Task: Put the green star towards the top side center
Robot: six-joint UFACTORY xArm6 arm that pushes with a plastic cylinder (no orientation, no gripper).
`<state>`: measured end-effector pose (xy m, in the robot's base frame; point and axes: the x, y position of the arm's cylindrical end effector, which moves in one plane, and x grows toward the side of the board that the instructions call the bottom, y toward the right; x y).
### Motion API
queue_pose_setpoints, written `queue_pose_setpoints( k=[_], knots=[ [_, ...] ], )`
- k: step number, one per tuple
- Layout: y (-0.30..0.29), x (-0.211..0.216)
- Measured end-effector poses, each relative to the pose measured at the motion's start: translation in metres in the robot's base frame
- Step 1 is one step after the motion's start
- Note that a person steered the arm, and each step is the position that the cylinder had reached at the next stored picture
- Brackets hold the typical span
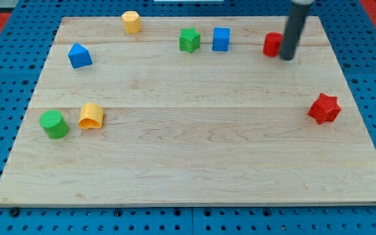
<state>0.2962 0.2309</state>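
Observation:
The green star [189, 40] sits near the view's top, close to the centre of the wooden board [194, 143]. A blue cube [221, 39] stands right next to it on its right. My tip [286, 57] is at the view's upper right, far to the right of the green star. It stands at the right side of a red block [272, 44], partly covering it, so that block's shape is unclear.
A yellow hexagon block [131, 22] is at the top left. A blue triangle block [79, 56] lies at the left. A green cylinder [54, 124] and a yellow block [91, 116] sit at the lower left. A red star [324, 108] is at the right.

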Motion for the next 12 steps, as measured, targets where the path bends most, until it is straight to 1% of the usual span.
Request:
queue_pose_setpoints(
  k=[1, 2, 3, 4, 5, 6, 7, 8, 9, 10, 11, 12],
  knots=[
    [-0.053, -0.005],
    [-0.138, 0.007],
    [-0.211, 0.029],
    [-0.182, 0.1],
    [-0.175, 0.168],
    [-0.216, 0.081],
    [-0.193, 0.133],
    [-0.25, 0.121],
    [-0.27, 0.135],
    [-0.269, 0.135],
    [-0.19, 0.216],
    [-0.294, 0.218]
  ],
)
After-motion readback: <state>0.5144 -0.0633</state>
